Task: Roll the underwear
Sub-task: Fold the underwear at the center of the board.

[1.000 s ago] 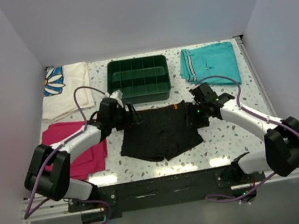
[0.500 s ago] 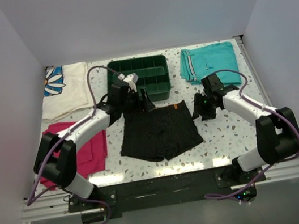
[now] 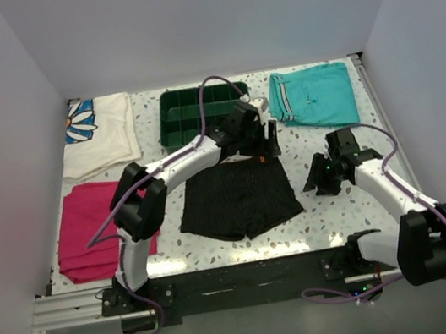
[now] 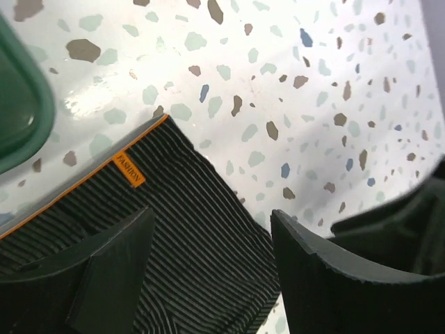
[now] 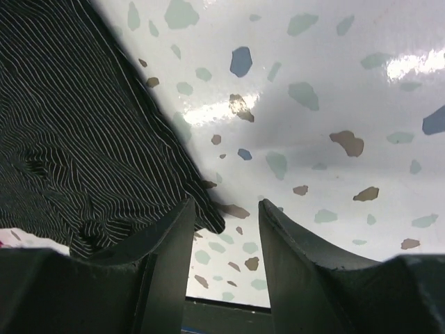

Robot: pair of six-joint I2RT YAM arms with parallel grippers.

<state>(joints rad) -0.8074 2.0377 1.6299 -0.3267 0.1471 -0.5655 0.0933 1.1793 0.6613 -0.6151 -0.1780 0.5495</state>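
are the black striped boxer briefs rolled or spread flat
Spread flat: the black briefs show waistband and both legs, no roll.

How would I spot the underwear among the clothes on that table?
Find the dark green divided tray at the far middle of the speckled table. The underwear lies flat just on its near side. It alone is black and finely striped, with an orange tag, unlike the magenta cloth and teal shorts.
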